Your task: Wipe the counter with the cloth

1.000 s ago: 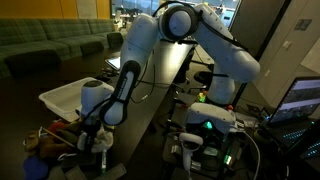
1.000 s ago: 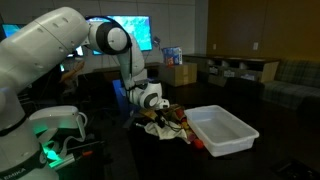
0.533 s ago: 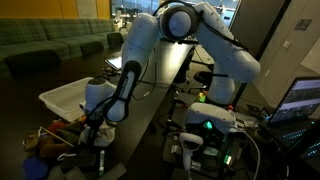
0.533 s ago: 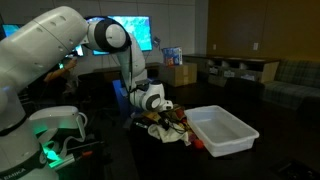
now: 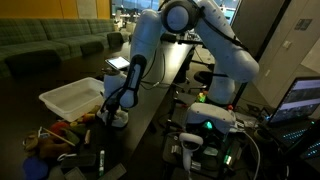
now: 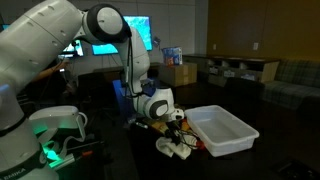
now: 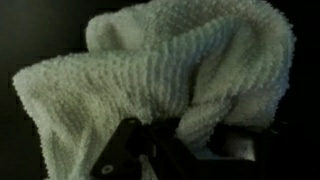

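The cream terry cloth [image 7: 160, 70] fills the wrist view, bunched up on the dark counter [image 7: 40, 30]. My gripper [image 7: 185, 148] is shut on the cloth's near edge, and its dark fingers [image 7: 128, 152] show at the bottom of that view. In an exterior view the cloth [image 6: 178, 148] lies crumpled on the black counter [image 6: 230, 165] just below my gripper [image 6: 172, 128], beside the white tub. In an exterior view my gripper [image 5: 112, 115] is down at the counter [image 5: 145, 125] next to the tub; the cloth is partly hidden there.
A rigid white tub [image 6: 222, 130] [image 5: 72, 97] stands on the counter close to the gripper. A heap of small colourful toys and cords [image 5: 58, 138] [image 6: 165, 122] lies beside it. Lit equipment and a monitor [image 5: 300, 100] stand beyond the counter's edge.
The arm has swung along the counter toward the white tub, away from the toy heap, dragging the cloth with it. The gripper has stayed shut.
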